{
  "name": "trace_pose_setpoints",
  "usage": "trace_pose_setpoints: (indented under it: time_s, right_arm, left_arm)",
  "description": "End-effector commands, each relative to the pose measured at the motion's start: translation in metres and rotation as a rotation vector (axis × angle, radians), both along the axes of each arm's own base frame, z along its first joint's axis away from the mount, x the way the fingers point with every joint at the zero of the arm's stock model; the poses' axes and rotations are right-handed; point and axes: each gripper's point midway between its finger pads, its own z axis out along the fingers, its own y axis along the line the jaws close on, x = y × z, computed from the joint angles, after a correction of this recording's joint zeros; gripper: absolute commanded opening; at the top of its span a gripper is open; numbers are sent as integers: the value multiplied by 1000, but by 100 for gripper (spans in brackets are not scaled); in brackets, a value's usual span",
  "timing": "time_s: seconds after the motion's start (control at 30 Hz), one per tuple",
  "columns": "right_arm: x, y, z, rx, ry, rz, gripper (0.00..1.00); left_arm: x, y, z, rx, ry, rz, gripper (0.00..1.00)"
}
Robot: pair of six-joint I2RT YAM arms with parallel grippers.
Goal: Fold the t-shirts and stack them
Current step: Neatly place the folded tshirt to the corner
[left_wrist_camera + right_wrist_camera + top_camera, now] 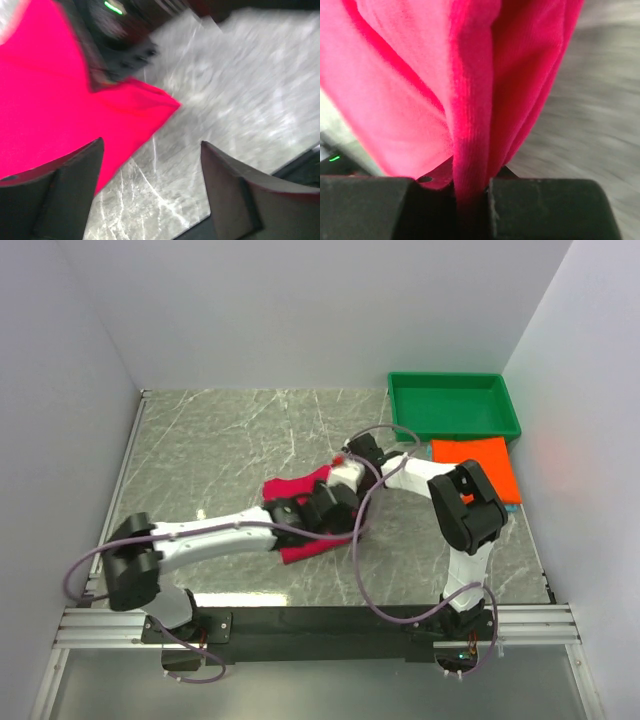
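Note:
A crimson-pink t-shirt (292, 490) lies rumpled on the marble table at the centre, with both arms over it. My right gripper (472, 192) is shut on a bunched fold of the crimson-pink t-shirt (470, 100), which fills the right wrist view; from above, this gripper (343, 480) sits at the shirt's far right. My left gripper (152, 185) is open with the shirt's edge and bare marble showing between its fingers; most of the shirt (45, 115) lies to their left. A folded bright orange t-shirt (475, 465) lies at the right, with a thin teal edge (512, 506) showing at its near corner.
A green plastic tray (452, 405) stands at the back right, just behind the orange shirt. White walls close in the table on the left, back and right. A metal rail (300, 620) runs along the near edge by the arm bases.

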Motion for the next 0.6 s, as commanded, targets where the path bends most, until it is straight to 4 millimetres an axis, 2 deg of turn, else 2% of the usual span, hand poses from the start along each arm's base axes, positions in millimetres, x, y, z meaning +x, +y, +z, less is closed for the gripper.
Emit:
trace_pose_setpoints:
  time_s: [0.0,0.07,0.1,0.13,0.17,0.2,0.27,0.3,0.33,0.37,0.4,0.43,0.47,0.53,0.57]
  right_arm:
    - [18,-60,16,-252,-105,-7,0]
    - [29,-81,26,-354,-153,-29,0]
    - [24,-94,28,-410,-137,-21,0]
    - [28,-106,32,-447,-142,-37,0]
    - [37,-119,42,-504,-180,-67,0]
    - [36,-130,47,-547,-175,-65,0]
    - [47,-150,62,-607,-203,-106,0]
    - [46,-164,66,-665,-200,-115,0]
    - [50,-176,70,-693,-197,-137,0]
    - [54,-183,78,-716,-210,-153,0]
    - [54,-196,82,-767,-206,-167,0]
    - [56,-204,87,-785,-207,-181,0]
    - [62,-214,96,-802,-221,-212,0]
    - [68,-232,109,-846,-232,-253,0]
    - [69,-235,113,-860,-240,-255,0]
  left_arm:
    - [19,14,76,-198,11,45,84]
    - [33,31,92,-238,22,68,87]
    - [53,52,98,-260,31,111,88]
    - [61,72,111,-274,11,144,88]
    - [71,92,113,-267,-1,190,94]
    - [97,129,117,-263,-26,297,97]
    - [111,173,121,-236,-49,374,99]
    - [126,212,123,-226,-72,466,99]
    - [130,230,114,-215,-63,505,99]
    - [138,259,109,-208,-73,594,99]
    - [139,273,109,-221,-96,648,99]
    - [140,283,100,-224,-90,682,99]
    - [136,295,77,-211,-49,719,99]
    - [137,339,53,-257,38,815,100]
    - [136,338,46,-255,59,814,99]
